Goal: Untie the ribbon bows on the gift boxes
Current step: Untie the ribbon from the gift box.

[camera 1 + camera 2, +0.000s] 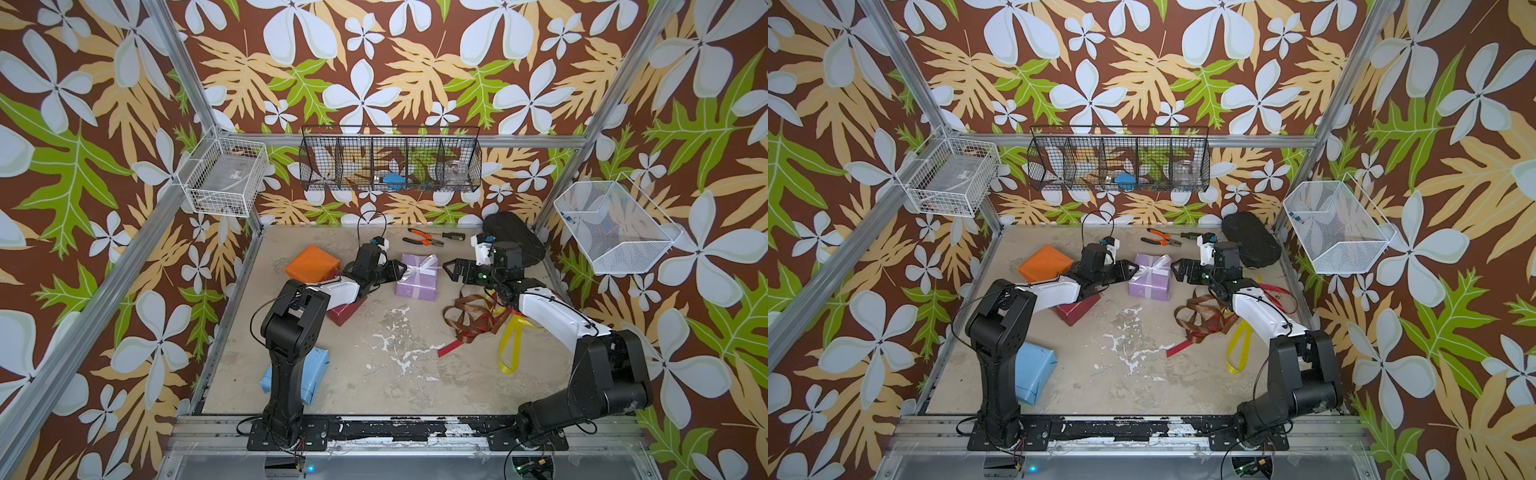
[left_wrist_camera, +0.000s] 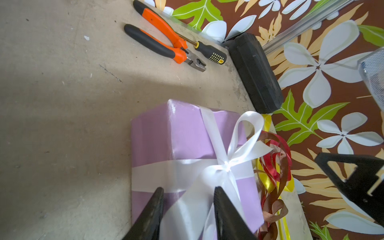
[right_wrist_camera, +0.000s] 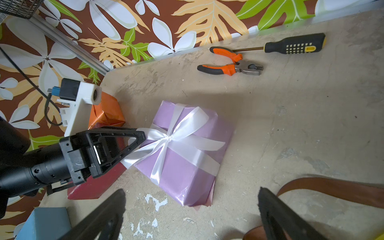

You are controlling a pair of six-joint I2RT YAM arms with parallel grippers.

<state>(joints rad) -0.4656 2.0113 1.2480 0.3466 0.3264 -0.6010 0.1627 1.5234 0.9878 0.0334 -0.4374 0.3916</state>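
- The white ribbon bow [image 1: 419, 266] is tied on top of the lilac box [image 1: 415, 286], which stands on the rear half of the table surface [image 1: 374, 395], between the two grippers.
- The left gripper [image 2: 188, 189] is set at the side of the lilac box. Its jaws are partly closed about one loop of the bow. Whether the loop is pinched cannot be told.
- The right gripper [image 1: 449, 269] is held just beside the opposite side of the box, with its jaws spread wide and nothing between them.
- The orange box [image 1: 312, 264] and the dark red box [image 1: 347, 311] are found beside and under the left arm. The light blue box [image 1: 318, 370] is found near the front left corner.
- The brown ribbon [image 1: 465, 316], the red ribbon [image 1: 451, 347] and the yellow ribbon [image 1: 509, 349] are heaped loose under the right arm.
- The table surface is beige, worn and marked with chipped white patches.
- The pliers [image 1: 422, 239], a screwdriver [image 1: 453, 235] and a black case [image 1: 515, 237] are laid along the rear edge.
- The cell is enclosed by an aluminium frame [image 1: 195, 70] and lined with brown floral wallpaper [image 1: 361, 91].
- A black wire basket [image 1: 390, 162] is hung on the rear wall, a white wire basket [image 1: 224, 178] at the left and a white mesh basket [image 1: 615, 226] at the right.
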